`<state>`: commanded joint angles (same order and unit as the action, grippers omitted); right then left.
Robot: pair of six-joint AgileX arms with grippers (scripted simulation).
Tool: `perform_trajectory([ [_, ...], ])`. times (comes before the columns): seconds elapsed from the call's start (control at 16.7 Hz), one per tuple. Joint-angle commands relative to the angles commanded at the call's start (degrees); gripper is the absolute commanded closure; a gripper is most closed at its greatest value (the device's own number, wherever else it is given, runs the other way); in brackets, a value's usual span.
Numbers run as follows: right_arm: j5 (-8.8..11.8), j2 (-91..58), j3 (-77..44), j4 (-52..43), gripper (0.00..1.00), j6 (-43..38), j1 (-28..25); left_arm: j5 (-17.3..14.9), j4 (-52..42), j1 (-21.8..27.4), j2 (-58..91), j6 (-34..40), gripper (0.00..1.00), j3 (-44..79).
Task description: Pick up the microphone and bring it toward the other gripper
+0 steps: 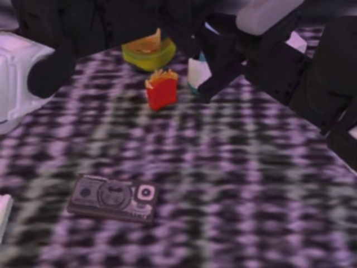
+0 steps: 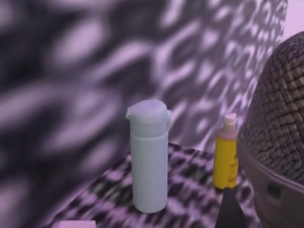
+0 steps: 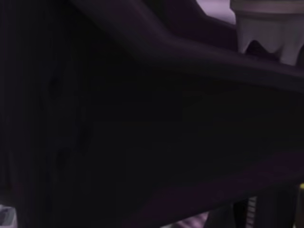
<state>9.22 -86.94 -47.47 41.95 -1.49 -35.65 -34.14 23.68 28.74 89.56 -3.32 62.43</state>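
You will find the microphone's round grey mesh head [image 2: 280,128] filling one side of the left wrist view, very close to that camera; its slim handle is out of sight, and whether the left hand grips it cannot be told. In that same view a pale lilac lidded bottle [image 2: 149,156] stands upright on the purple-and-black patterned desk [image 2: 190,185], with a small yellow bottle with a pale cap [image 2: 226,154] just beside the mesh head.

From above, both dark arms crowd the far edge of the desk. The right arm's black angular hand [image 1: 215,67] reaches down near a white cup [image 1: 196,72] and a red carton of fries [image 1: 162,89] (a yellow-green bowl [image 1: 148,51] sits just behind them); how far its fingers are spread cannot be told. A flat wallet printed like a dollar bill lies well apart, nearer the front left.

The right wrist view is dark.
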Motion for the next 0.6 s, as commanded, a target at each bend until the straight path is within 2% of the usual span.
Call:
perform_trajectory([
  [0.18,0.0,0.0,0.0,0.0,1.00,0.0,0.0,0.0,0.0,0.0,0.0,0.0,1.00,0.0],
  [0.6,0.0,0.0,0.0,0.0,0.47,0.0,0.0,0.0,0.0,0.0,0.0,0.0,1.00,0.0],
])
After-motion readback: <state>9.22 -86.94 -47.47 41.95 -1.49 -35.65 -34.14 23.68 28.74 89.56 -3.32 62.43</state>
